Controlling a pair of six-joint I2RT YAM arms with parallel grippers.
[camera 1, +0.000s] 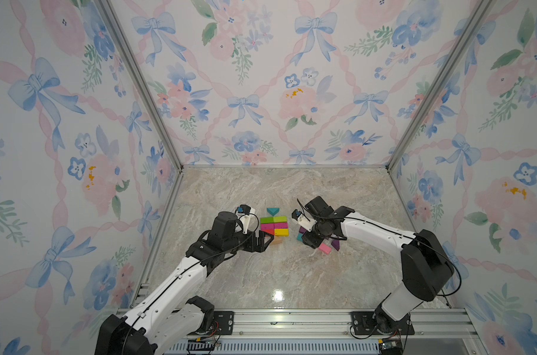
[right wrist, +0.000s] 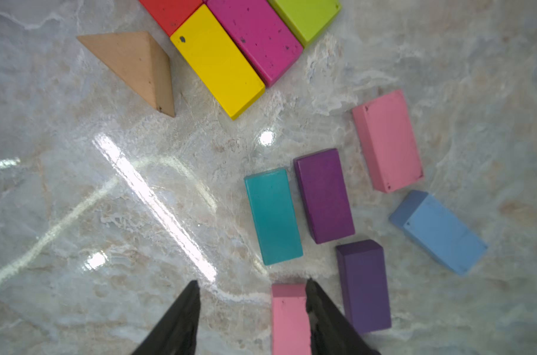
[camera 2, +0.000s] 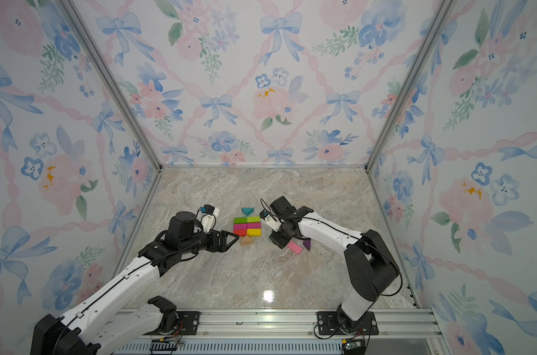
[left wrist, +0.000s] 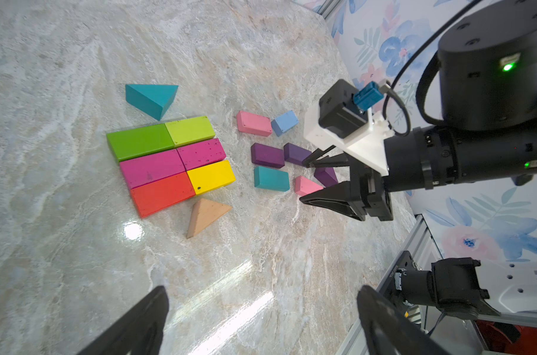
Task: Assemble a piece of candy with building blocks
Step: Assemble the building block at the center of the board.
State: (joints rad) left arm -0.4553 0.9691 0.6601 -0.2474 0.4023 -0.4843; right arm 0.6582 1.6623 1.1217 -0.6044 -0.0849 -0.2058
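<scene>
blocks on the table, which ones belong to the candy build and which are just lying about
In the build: green block, lime block, two magenta blocks, red block, yellow block, packed as a rectangle; teal wedge and tan wedge on opposite sides.

Lying loose beside it: two pink blocks, light blue block, two purple blocks, another purple piece, teal block.

Marble tabletop (camera 1: 276,276); floral wall panels (camera 1: 261,76); alu rail (camera 1: 291,319) at front.
</scene>
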